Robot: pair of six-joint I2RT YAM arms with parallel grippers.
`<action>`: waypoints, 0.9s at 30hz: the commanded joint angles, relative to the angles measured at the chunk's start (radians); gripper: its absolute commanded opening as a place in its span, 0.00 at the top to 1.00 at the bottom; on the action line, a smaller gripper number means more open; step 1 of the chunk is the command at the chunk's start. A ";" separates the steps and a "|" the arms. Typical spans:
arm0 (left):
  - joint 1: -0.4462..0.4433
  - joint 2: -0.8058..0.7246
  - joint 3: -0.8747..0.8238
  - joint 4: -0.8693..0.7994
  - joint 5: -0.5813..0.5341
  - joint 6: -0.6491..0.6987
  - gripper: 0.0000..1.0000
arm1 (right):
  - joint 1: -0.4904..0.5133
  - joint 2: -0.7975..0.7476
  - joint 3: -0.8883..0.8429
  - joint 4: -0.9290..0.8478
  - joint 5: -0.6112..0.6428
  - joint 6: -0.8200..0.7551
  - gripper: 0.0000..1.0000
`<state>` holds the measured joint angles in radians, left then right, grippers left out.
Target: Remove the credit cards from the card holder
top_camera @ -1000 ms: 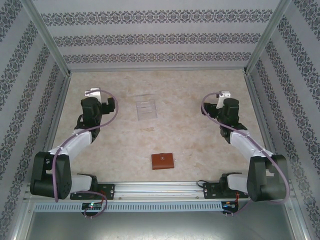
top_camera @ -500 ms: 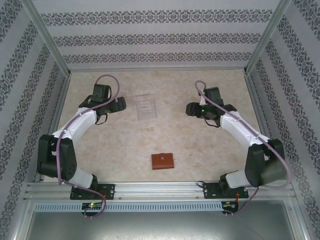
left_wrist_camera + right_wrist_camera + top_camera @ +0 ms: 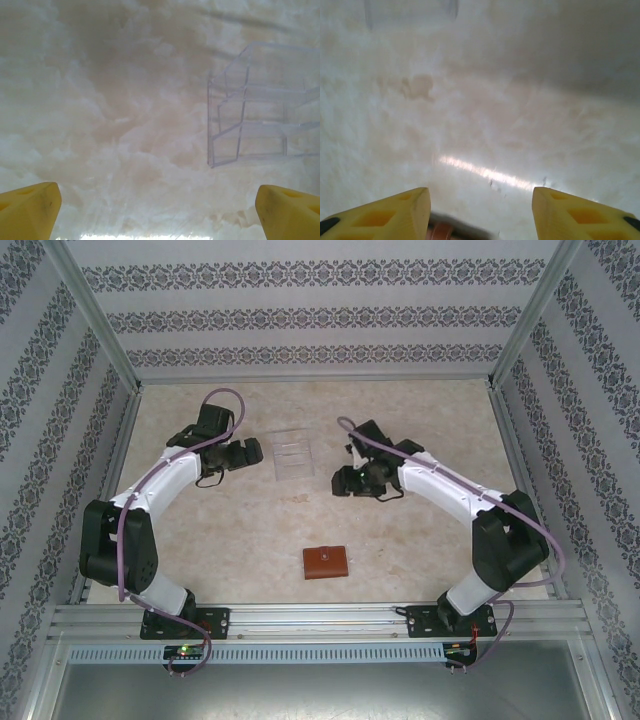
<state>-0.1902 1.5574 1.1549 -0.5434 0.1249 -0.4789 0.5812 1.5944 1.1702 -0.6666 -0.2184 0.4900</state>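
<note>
Holds left end effector (image 3: pixel 160 212) wide open, empty, just left of clear tray (image 3: pixel 260 120). Holds right end effector (image 3: pixel 480 212) parted, gripping nothing, mid-frame above worktop (image 3: pixel 250 530). Finds brown card holder (image 3: pixel 326 562) lower centre, well apart from both.

Soft, even light sits bright on the pale marbled surface (image 3: pixel 420 530). In the right wrist view a white glare streak (image 3: pixel 485 172) lies low down, a broad shadow (image 3: pixel 580 60) upper right, the clear tray (image 3: pixel 410 12) blurred. The left wrist view is sharp.
</note>
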 commanded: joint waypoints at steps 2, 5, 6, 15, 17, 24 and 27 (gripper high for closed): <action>-0.006 0.020 0.083 -0.151 0.013 0.088 0.00 | 0.111 -0.001 0.012 -0.128 -0.047 -0.264 0.38; -0.005 0.029 0.129 -0.231 0.007 0.148 0.00 | 0.201 -0.019 0.007 -0.177 -0.048 -0.532 0.38; -0.006 0.032 0.146 -0.253 0.007 0.171 0.00 | 0.228 -0.031 -0.005 -0.179 -0.035 -0.615 0.38; -0.006 0.061 0.252 -0.460 -0.079 0.266 0.00 | 0.325 -0.077 -0.064 -0.181 -0.121 -1.036 0.26; -0.005 0.056 0.243 -0.461 -0.090 0.278 0.00 | 0.354 -0.066 -0.069 -0.180 -0.104 -1.085 0.23; 0.017 0.058 0.219 -0.454 -0.100 0.289 0.00 | 0.403 0.027 -0.033 -0.195 -0.036 -1.168 0.06; 0.029 0.056 0.201 -0.446 -0.119 0.313 0.00 | 0.412 0.069 -0.024 -0.197 -0.026 -1.190 0.04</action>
<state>-0.1802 1.6154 1.3762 -0.9516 0.0433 -0.2085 0.9798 1.6310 1.1175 -0.8337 -0.2691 -0.6323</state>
